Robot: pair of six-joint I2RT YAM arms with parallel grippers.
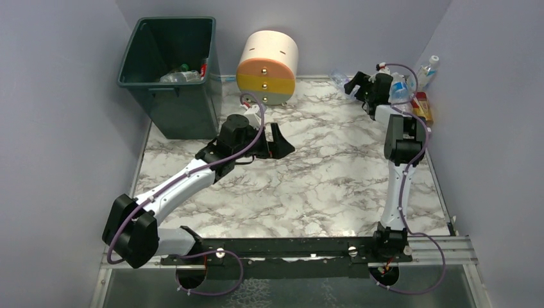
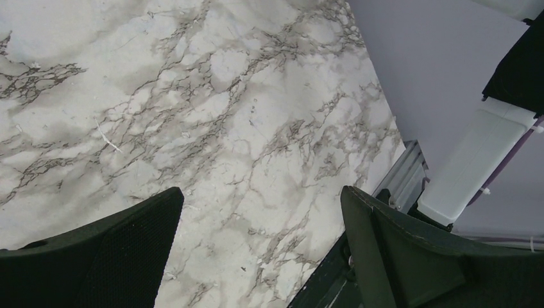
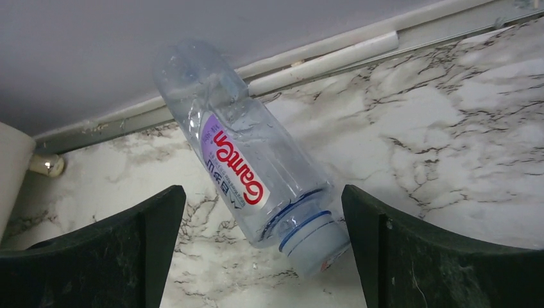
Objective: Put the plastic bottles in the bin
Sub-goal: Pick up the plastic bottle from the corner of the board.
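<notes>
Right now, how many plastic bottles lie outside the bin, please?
4 visible, far right corner: clear bottle at the right gripper, blue-labelled bottle, white-capped bottle by the wall, yellow-orange bottle. The arm may hide more.

Clear plastic bottle (image 3: pixel 256 160), white-and-lilac label (image 3: pixel 232 168) on its side, red brand lettering "Ganten", smaller dark characters beside it illegible.

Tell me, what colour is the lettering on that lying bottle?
Red, on the bottle; clearest in the right wrist view.
</notes>
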